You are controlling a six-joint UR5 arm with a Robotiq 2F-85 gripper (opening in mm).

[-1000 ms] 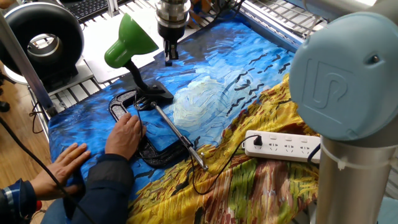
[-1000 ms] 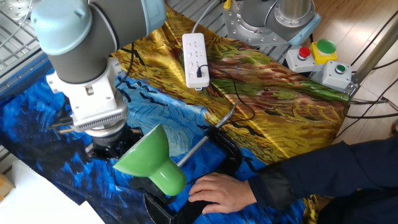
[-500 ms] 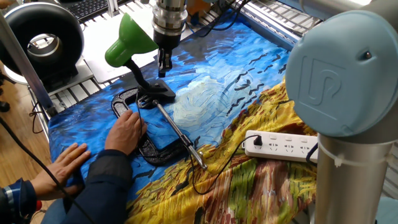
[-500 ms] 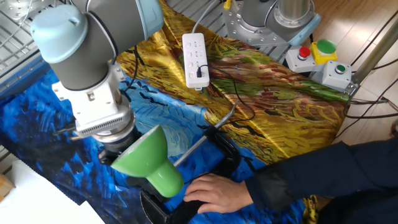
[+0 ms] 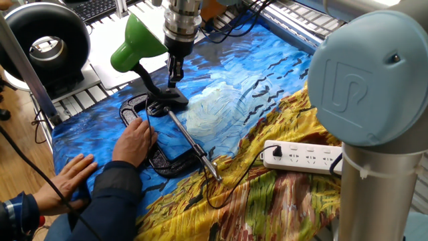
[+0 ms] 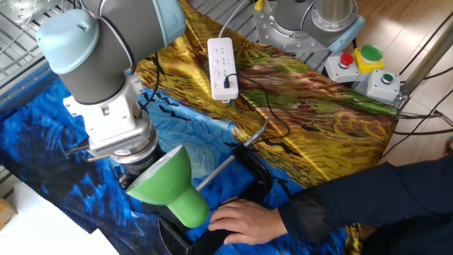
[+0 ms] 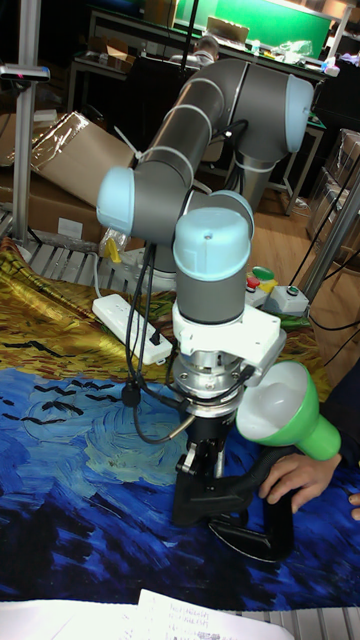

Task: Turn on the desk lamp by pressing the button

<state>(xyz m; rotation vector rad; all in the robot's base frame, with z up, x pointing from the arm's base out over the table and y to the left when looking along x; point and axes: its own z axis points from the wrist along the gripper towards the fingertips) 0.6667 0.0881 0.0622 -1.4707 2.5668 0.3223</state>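
Blue cloth (image 5: 267, 60): tool (image 5: 173, 75) above desk lamp (image 5: 137, 43) base, fingers' state unclear; shade hides it opposite

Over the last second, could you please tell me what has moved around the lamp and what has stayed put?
The pincer has come down and moved from beside the green shade toward the desk lamp's black base, now hovering just above it. It took hold of nothing. The lamp, the person's hand on the black clamp and the power strip stayed where they were.

Two fixed cams high, opposite sides, tall cam low, near, all share desk lamp (image 5: 138, 41).
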